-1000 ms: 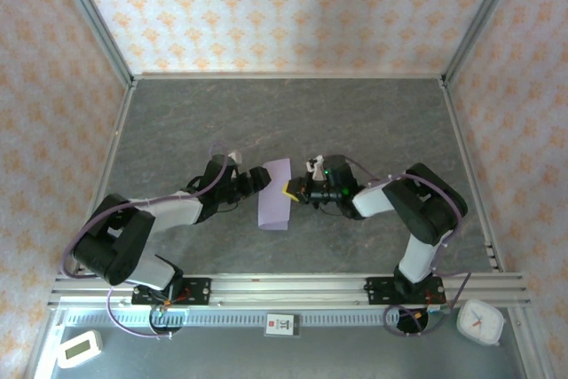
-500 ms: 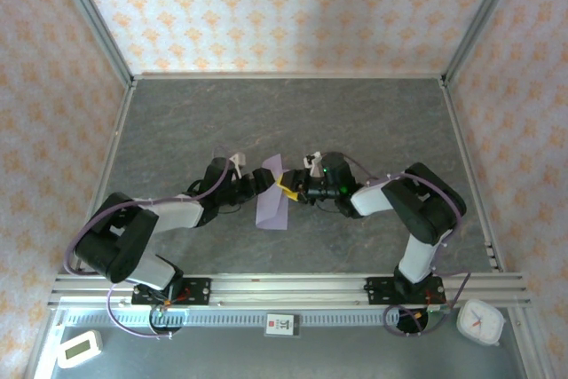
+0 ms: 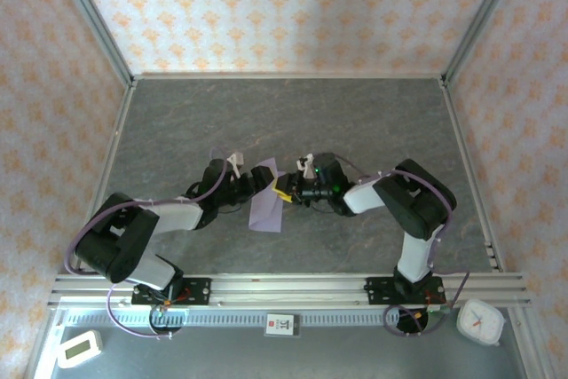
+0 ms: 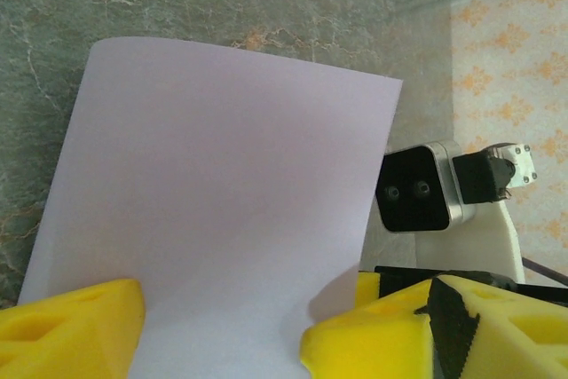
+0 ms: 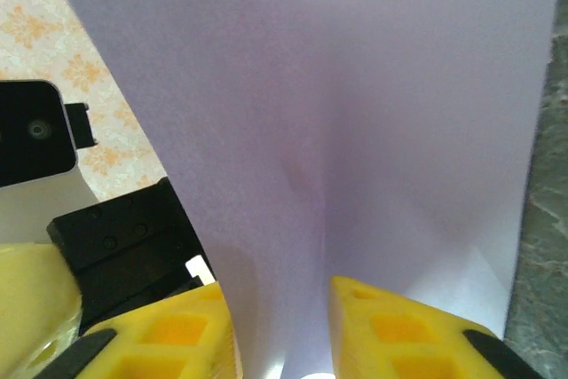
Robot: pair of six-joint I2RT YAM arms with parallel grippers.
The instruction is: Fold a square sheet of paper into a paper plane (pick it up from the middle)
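Mid-table (image 3: 373, 122), the square sheet of paper (image 3: 267, 206) has bunched narrower and bowed up between wide left jaws and right jaws partly open round its edge, whether gripping I cannot tell, so folding seems begun.

No text legible anywhere. White tag (image 3: 279, 324) on the front rail (image 3: 293, 286): a red mark and some dark print, too small to read. Clock (image 3: 480, 322) at the near right corner: pale dial with thin hands, numerals not to be made out. White timer (image 3: 78, 349) at the near left corner: grey screen, no digits to be read.
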